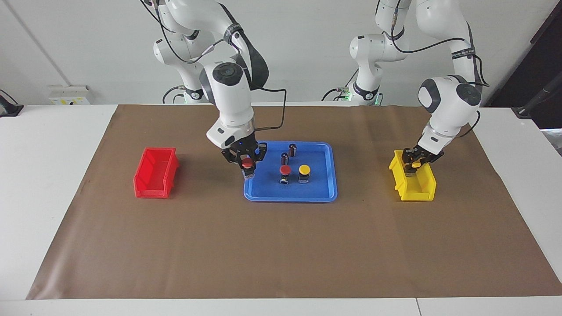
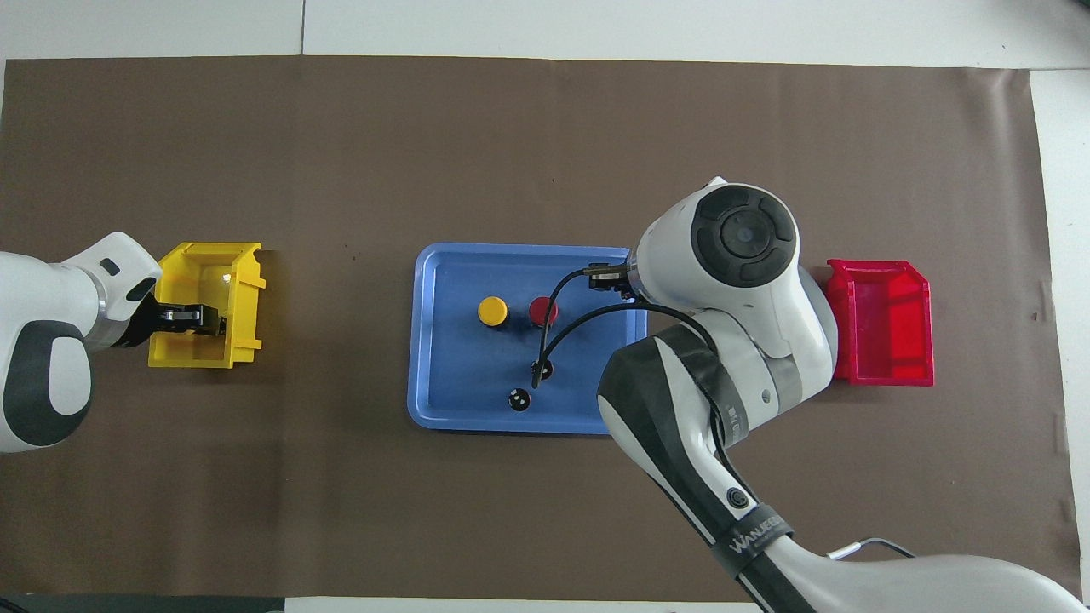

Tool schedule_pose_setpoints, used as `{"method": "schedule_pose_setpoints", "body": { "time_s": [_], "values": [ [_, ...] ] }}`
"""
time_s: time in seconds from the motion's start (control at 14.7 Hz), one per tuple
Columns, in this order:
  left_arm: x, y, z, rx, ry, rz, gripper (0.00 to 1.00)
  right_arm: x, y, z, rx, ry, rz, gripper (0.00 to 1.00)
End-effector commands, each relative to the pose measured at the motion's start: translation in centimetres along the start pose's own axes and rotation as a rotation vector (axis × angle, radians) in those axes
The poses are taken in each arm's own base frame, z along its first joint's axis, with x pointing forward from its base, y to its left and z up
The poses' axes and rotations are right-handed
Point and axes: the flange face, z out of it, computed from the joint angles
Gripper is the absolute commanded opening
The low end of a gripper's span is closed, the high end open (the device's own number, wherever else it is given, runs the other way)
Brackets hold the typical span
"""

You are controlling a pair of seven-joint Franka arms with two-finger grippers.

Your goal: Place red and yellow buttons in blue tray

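The blue tray lies mid-table. In it stand one red button and one yellow button. My right gripper is shut on a second red button and holds it over the tray's edge toward the right arm's end. In the overhead view the right arm hides much of that gripper. My left gripper is in the yellow bin, shut on a second yellow button.
Two dark capless cylinders stand in the tray, nearer to the robots than the buttons. The red bin sits toward the right arm's end with nothing showing in it. Brown paper covers the table.
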Motion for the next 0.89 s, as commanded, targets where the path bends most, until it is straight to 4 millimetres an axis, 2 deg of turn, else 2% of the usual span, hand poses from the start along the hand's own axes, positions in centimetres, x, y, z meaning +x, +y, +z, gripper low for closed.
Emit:
{"method": "schedule_pose_setpoints", "body": {
  "time_s": [0.0,0.07,0.14,0.2,0.27,0.34,0.41,0.48,0.55,0.68,0.75,0.82],
  "values": [
    [3.1,-0.4,-9.4,0.013,-0.044,0.005,0.01,-0.7,-0.2,1.8,0.005,-0.016,0.011,0.22],
    [3.7,-0.1,-12.8,0.012,-0.060,-0.007,0.01,-1.1,0.0,2.4,0.006,-0.015,0.001,0.22],
    [4.0,0.7,-15.0,0.013,-0.079,-0.033,0.01,-1.0,0.2,2.9,0.017,0.010,-0.014,0.22],
    [4.1,2.1,-15.8,0.016,-0.088,-0.062,0.01,-1.0,0.1,3.4,0.024,0.024,-0.019,0.22],
    [4.1,4.9,-15.4,0.020,-0.091,-0.076,0.01,-1.2,0.0,3.9,0.020,0.016,-0.021,0.22],
    [3.5,8.2,-14.5,0.022,-0.077,-0.090,0.01,-1.4,0.3,4.2,0.015,0.007,-0.022,0.22],
    [2.8,10.1,-13.3,0.018,-0.055,-0.121,0.01,-1.8,0.5,4.8,0.013,0.005,-0.024,0.23],
    [1.7,13.1,-11.7,0.017,-0.041,-0.133,0.01,-1.9,0.6,5.0,0.017,0.012,-0.024,0.24],
    [0.8,17.0,-9.8,0.016,-0.031,-0.141,0.01,-1.9,0.6,5.4,0.019,0.018,-0.025,0.26],
    [0.0,22.2,-6.3,0.018,-0.020,-0.172,0.01,-2.1,0.1,6.3,0.020,0.021,-0.034,0.28],
    [-0.6,24.3,-5.4,0.021,-0.022,-0.167,0.01,-2.4,-0.4,6.3,0.021,0.020,-0.045,0.35],
    [-1.3,25.6,-4.0,0.029,-0.035,-0.172,0.01,-2.2,-0.3,6.2,0.021,0.020,-0.040,0.59]
  ]
}}
